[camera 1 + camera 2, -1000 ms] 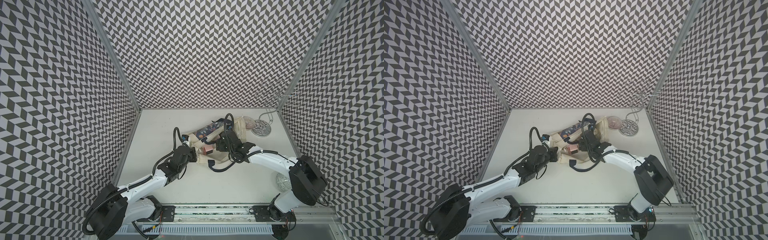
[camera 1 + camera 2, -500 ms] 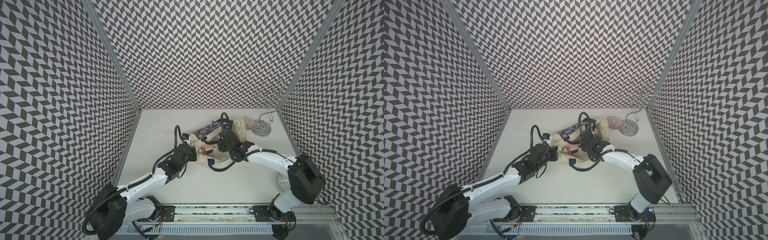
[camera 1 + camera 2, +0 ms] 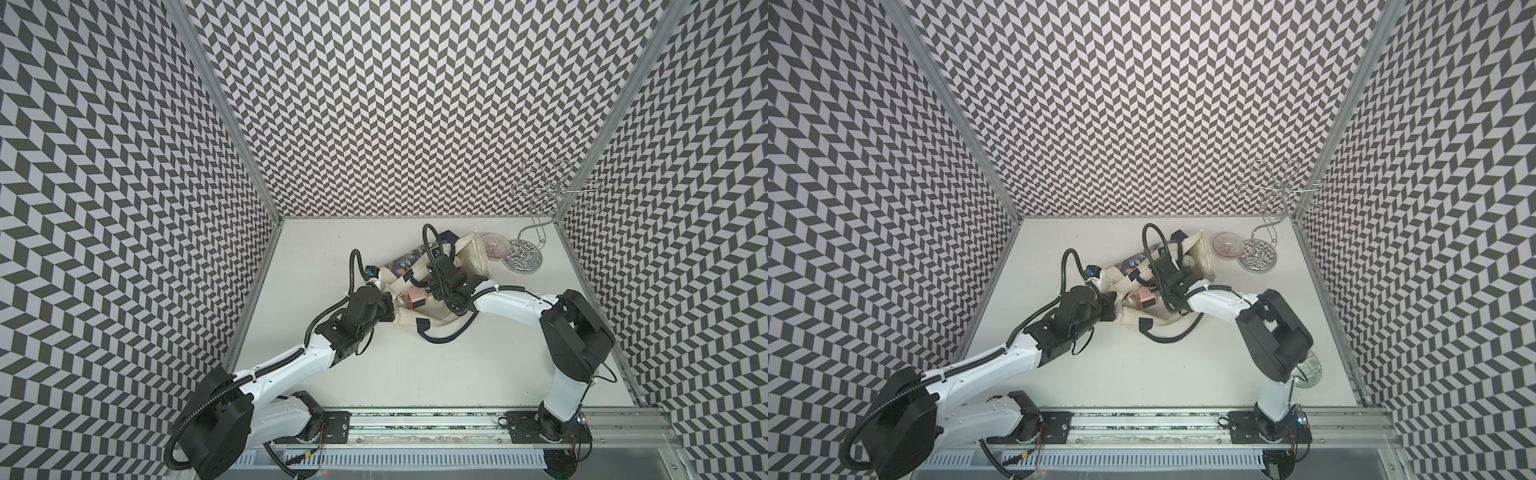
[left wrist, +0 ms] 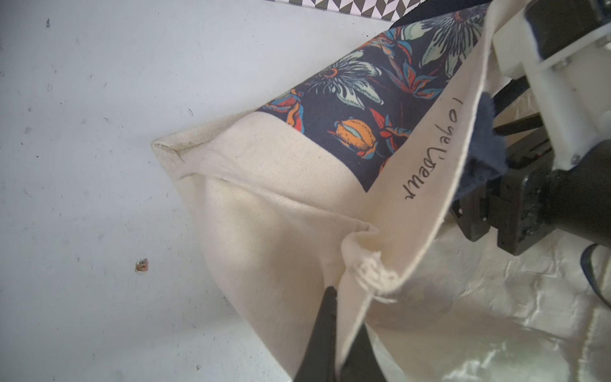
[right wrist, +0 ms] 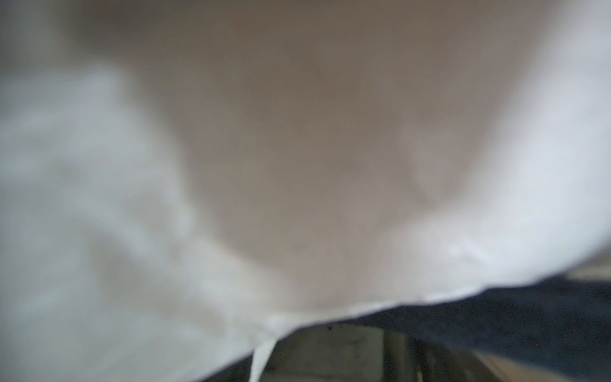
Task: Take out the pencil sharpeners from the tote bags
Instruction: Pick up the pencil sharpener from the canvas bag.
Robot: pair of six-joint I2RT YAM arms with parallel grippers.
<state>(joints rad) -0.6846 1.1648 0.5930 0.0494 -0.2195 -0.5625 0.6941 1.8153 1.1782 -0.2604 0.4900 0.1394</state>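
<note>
Left gripper (image 4: pixel 340 317): pressed together on the rim of the tote bag (image 4: pixel 264 205). The cream canvas is pinched between its two black fingers (image 4: pixel 325 324), right by a frayed seam. In both top views it sits at the left end of the bag's mouth, with the arm coming in from near left.

Right gripper (image 3: pixel 426 286): reaches in from the right, low over the open mouth of the bag, with canvas and navy strap close around it. Cannot tell whether it is spread or closed. The right wrist view is blurred, with pale cloth close to the lens and a dark navy band along one edge.

Pink pencil sharpener (image 3: pixel 415 299) (image 3: pixel 1145 297): boxy, lying inside the bag mouth between the two grippers, just beside the right one. Cannot tell whether they touch.

Tote bag (image 3: pixel 471 257) (image 3: pixel 1202 253): lies on its side mid-table, slanting from near left to far right. A dark floral panel (image 4: pixel 347 109) and script lettering (image 4: pixel 433 148) show on the upper side. One navy handle (image 3: pixel 436 338) loops loose on the table (image 3: pixel 332 249), near side of the bag.

Pink glass bowl (image 3: pixel 494 245): just beside the bag's far right corner. A wire stand (image 3: pixel 523 259) with a round base is just right of the bowl. A patterned disc (image 3: pixel 1308 370) sits near right, partly behind the right arm.
</note>
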